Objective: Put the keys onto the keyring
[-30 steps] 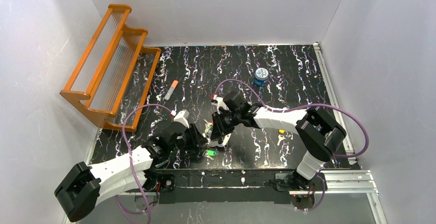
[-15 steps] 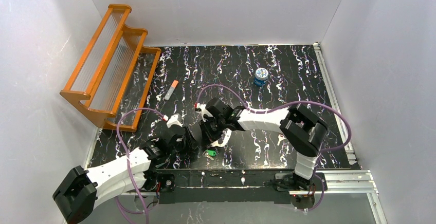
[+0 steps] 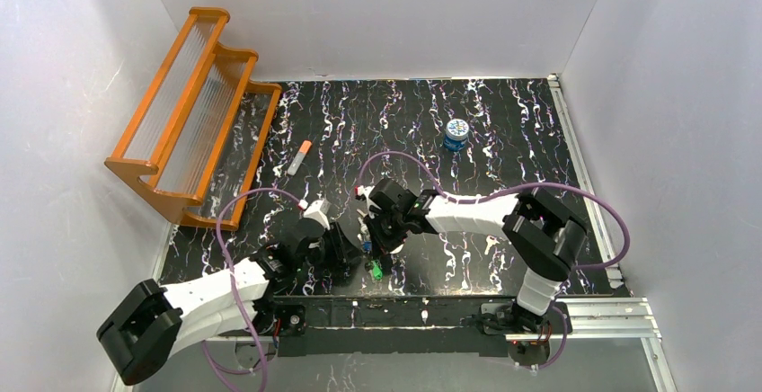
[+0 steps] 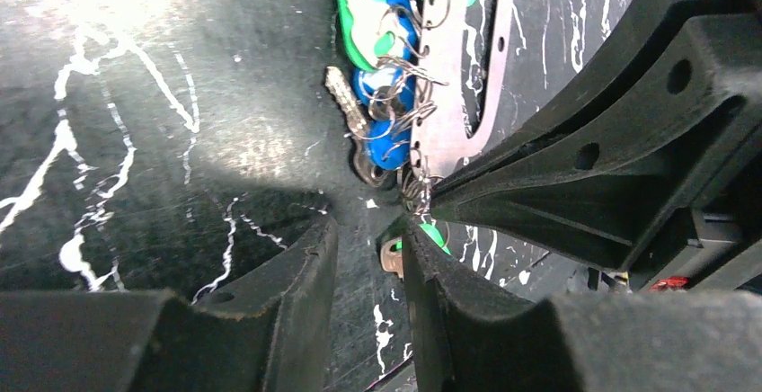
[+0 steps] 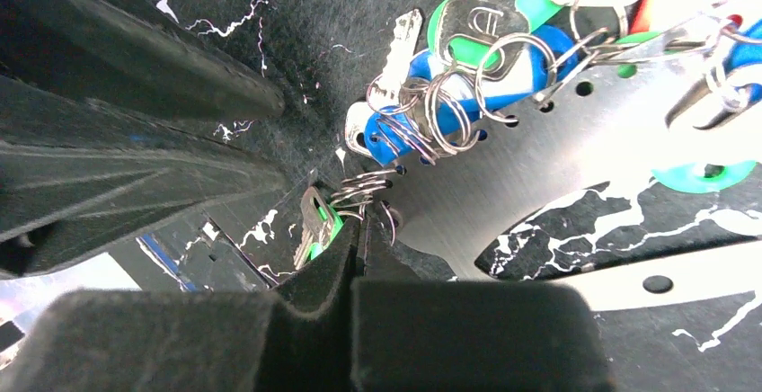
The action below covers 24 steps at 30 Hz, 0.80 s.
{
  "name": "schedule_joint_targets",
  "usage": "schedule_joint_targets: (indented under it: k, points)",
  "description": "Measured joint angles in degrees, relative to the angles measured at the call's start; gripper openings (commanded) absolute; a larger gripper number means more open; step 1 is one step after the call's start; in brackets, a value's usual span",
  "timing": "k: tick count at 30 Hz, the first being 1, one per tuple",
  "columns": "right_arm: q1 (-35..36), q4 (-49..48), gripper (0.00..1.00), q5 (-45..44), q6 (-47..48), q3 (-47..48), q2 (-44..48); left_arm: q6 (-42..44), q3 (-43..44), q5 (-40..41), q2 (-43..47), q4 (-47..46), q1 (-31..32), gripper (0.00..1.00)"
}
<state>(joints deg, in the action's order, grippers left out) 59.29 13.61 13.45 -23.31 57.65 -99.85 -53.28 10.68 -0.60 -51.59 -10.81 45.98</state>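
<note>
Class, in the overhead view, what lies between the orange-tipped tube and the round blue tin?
Nothing: the top view shows only bare tabletop between the tube and the blue tin.

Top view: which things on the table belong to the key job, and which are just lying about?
Belong to the job:
keys, bunched between the two grippers
keyring, lying under them

Lying about:
orange rack, far left
orange-tipped tube
blue tin, far side
</note>
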Motion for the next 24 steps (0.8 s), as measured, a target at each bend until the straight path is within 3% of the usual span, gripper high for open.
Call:
schedule_joint_targets:
  k: [4, 8, 13, 24]
  points:
    - [0.0, 0.0, 0.02, -1.4, 0.2, -0.2, 1.2, 0.4, 0.0, -2.5, -3.3, -4.4, 0.0, 0.28]
    - [0.0, 0.0, 0.15, -1.8, 0.1, -0.3, 1.3, 0.6, 0.0, -3.6, -5.5, -7.0, 0.1, 0.25]
    - [0.0, -0.3, 0.42, -1.4, -0.3, -0.5, 1.7, 0.3, 0.0, -3.9, -6.3, -8.9, 0.3, 0.23]
    - [0.4, -3.6, 0.45, -0.2, -0.3, -1.4, 2.0, -0.2, 0.0, 1.6, 3.0, -1.7, 0.3, 0.22]
